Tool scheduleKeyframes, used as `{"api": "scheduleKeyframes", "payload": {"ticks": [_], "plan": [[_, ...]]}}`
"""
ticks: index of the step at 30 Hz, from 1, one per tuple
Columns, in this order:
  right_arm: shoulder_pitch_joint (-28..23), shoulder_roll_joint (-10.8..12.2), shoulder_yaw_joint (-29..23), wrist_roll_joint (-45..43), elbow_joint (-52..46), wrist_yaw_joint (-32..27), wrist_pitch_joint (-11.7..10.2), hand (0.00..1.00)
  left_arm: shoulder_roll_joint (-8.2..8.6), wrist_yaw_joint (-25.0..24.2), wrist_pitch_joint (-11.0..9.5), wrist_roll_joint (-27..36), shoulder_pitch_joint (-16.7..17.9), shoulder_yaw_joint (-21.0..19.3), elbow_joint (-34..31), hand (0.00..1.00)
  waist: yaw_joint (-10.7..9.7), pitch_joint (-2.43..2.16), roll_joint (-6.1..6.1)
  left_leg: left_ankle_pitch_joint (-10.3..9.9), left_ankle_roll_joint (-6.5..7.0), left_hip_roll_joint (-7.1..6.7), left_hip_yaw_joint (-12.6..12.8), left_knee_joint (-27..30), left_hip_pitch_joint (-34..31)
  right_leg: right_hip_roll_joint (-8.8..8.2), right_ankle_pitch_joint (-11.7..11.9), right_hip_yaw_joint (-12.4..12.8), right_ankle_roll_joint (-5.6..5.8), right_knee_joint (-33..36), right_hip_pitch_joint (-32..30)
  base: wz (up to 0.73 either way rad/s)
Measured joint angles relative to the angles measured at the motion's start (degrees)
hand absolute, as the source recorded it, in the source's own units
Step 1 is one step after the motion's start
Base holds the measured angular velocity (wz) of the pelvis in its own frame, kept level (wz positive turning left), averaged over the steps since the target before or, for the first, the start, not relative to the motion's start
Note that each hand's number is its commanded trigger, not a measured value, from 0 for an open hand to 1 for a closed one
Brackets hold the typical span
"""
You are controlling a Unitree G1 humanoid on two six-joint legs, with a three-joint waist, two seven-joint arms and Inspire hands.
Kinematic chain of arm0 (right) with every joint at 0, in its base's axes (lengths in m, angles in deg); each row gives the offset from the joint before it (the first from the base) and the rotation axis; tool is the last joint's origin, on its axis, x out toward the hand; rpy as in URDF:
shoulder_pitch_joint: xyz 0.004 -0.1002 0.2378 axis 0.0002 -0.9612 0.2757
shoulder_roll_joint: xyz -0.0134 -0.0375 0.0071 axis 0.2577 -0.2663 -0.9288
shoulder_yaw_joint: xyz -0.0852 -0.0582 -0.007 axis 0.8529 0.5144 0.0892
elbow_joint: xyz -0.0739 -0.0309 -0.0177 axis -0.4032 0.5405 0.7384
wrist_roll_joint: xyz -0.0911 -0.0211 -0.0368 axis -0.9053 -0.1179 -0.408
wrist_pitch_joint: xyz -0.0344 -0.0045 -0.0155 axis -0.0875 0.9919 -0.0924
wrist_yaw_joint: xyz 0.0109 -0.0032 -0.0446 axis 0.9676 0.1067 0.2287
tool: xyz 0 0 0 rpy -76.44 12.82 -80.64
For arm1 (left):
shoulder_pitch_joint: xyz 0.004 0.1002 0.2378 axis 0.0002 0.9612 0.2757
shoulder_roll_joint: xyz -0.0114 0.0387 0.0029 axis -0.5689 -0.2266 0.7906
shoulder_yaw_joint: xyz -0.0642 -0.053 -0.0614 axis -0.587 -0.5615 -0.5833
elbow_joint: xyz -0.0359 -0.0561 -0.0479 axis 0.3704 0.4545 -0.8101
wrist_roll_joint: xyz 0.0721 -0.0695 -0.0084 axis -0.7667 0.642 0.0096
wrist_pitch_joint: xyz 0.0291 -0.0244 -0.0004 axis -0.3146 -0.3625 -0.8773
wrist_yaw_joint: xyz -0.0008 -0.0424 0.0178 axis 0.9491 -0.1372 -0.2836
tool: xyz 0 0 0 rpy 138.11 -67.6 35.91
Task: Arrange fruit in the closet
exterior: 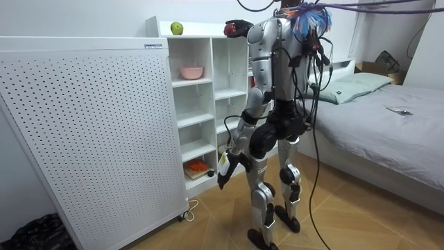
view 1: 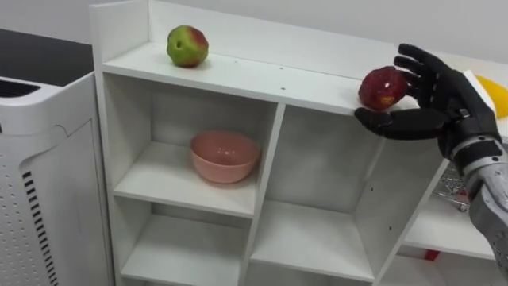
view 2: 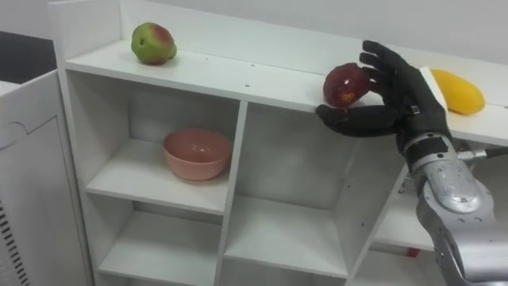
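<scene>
While my right hand (view 1: 444, 103) is open beside the red fruit (view 1: 382, 87) at the front edge of the top shelf (view 1: 262, 79), fingers spread and thumb beneath, a green apple (view 1: 187, 46) and a yellow mango (view 2: 456, 91) already sit up there. By my judgement, only this piece is left to arrange. My left hand (exterior: 223, 178) hangs by my thigh.
</scene>
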Motion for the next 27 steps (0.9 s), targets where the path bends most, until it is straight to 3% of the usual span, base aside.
{"api": "scheduleKeyframes", "payload": {"ticks": [10,17,22,27], "plan": [[1.25,-0.30,-0.14,0.05,0.21,-3.21,-0.12,1.00,-0.05,0.10,-0.05,0.56,-0.45,0.05,-0.06,0.00,0.21,0.01,0.02,0.01,-0.03,0.12,-0.07,-0.24,0.34,0.11,0.01,-0.10,-0.02,-0.05,0.03,0.00],[1.39,-0.28,0.13,0.01,0.02,-2.98,-1.38,1.00,-0.58,0.27,-0.52,0.52,-1.19,0.04,-0.06,0.00,0.47,0.03,0.05,0.01,-0.03,0.13,-0.07,-0.36,0.43,0.06,0.01,-0.15,-0.02,-0.11,0.11,0.00],[1.29,-0.24,0.75,-0.21,-2.31,-3.40,-1.31,1.00,-0.82,0.18,-1.38,1.39,-1.33,0.02,0.48,0.00,0.49,0.49,0.74,0.01,-0.03,0.12,-0.04,-0.70,0.54,0.08,0.01,0.01,-0.02,-0.12,0.01,-0.01],[-2.47,0.43,1.39,-4.12,-10.60,-3.52,-0.31,1.00,-0.67,0.31,-1.36,1.65,-1.53,0.03,1.33,0.00,0.27,0.17,1.64,0.01,-0.03,0.19,-0.06,-0.60,0.17,0.16,0.01,0.03,-0.02,-0.15,-0.36,0.00]]}}
